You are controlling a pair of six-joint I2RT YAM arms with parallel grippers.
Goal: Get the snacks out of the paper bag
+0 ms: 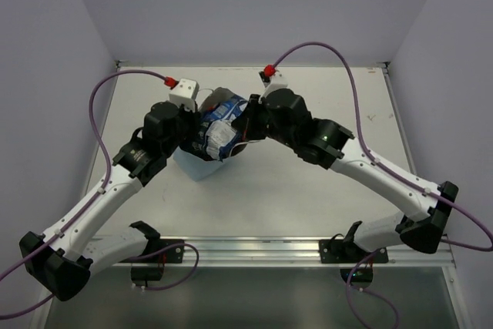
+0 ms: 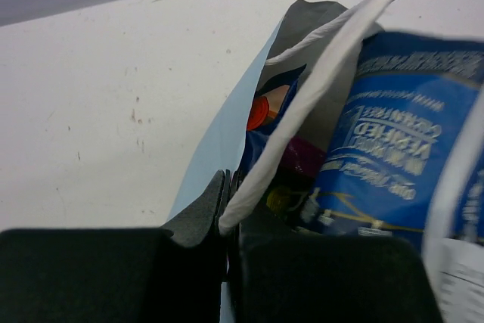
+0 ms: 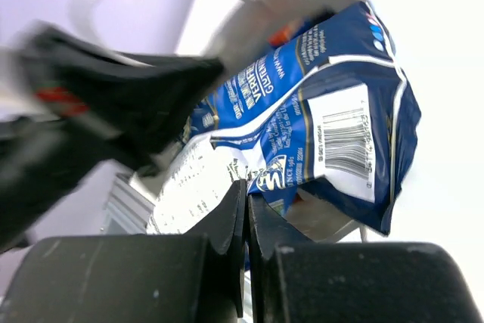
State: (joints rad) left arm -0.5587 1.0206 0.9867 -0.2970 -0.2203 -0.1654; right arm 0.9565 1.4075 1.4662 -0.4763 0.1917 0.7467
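The light-blue paper bag [image 1: 194, 166] stands mid-table between both arms. My left gripper [image 2: 229, 209] is shut on the bag's edge by a white loop handle [image 2: 333, 58]. My right gripper [image 3: 247, 200] is shut on the blue-white packet [image 3: 333, 119], which sticks up out of the bag's mouth [image 1: 219, 130]. In the left wrist view this packet [image 2: 393, 156] fills the right side. Behind it, inside the bag, show a red-orange packet [image 2: 259, 113], a magenta one [image 2: 301, 158] and a bit of green-yellow [image 2: 280, 200]. The other packets are hidden.
A white tabletop [image 1: 308, 190] with pale walls at the back and both sides. A metal rail [image 1: 254, 250] runs along the near edge by the arm bases. Purple cables loop above both arms.
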